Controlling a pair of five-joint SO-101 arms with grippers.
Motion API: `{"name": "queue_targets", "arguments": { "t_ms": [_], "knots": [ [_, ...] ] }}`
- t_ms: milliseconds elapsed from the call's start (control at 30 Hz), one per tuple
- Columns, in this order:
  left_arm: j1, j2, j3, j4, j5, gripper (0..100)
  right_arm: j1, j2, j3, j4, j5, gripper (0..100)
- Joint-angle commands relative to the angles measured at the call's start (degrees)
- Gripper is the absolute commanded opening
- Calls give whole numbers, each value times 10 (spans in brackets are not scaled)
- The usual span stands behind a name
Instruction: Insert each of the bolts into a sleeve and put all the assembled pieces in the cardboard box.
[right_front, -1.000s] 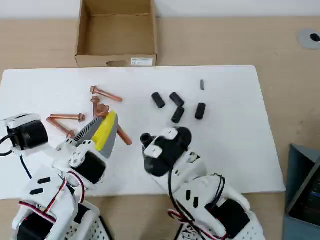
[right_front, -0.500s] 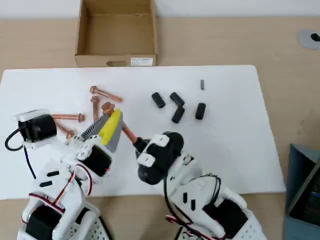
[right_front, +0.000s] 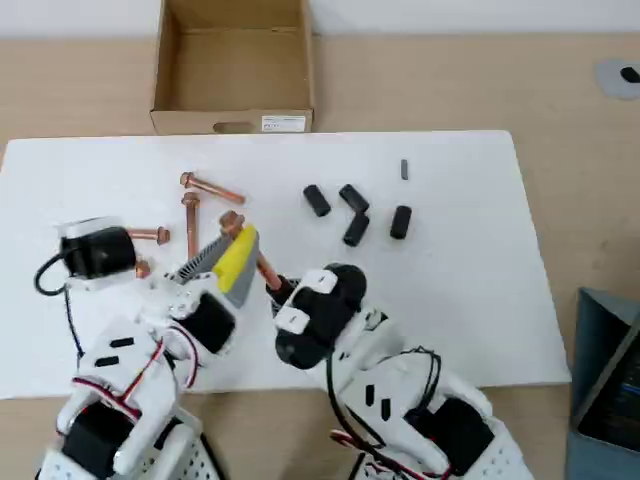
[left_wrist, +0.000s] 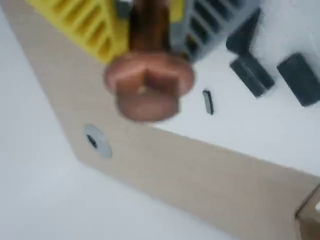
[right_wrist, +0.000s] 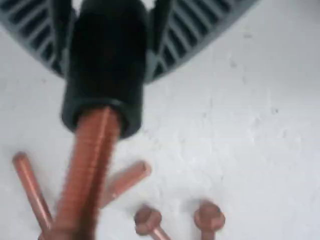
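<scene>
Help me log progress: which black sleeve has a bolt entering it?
The sleeve in the right hand, with a copper bolt poking into its mouth; the other sleeves lie loose on the white mat.

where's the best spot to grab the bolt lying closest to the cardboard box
Probably grip the bolt mid-shank, from straight above, jaws across its length. It lies flat on the white mat; its head end crowds another bolt, while the shank has bare mat either side.
</scene>
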Motion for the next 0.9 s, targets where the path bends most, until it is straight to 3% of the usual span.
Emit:
{"name": "queue_targets", "arguments": {
  "t_ms": [0,167,433,633,867],
  "knots": [
    [16,-1,4,-10,-2,1,-10,-61,-16,-18,5,9],
    [18,-1,5,-11,-57,1,-9,-62,-17,-18,25,9],
    [90,-1,-24,22,-108,1,-8,-62,-16,-18,27,9],
    [88,-1,-55,103,-99,1,-8,-62,-21,-18,26,9],
    [94,-1,-54,133,-80,1,-8,-62,-26,-28,26,9]
  ]
}}
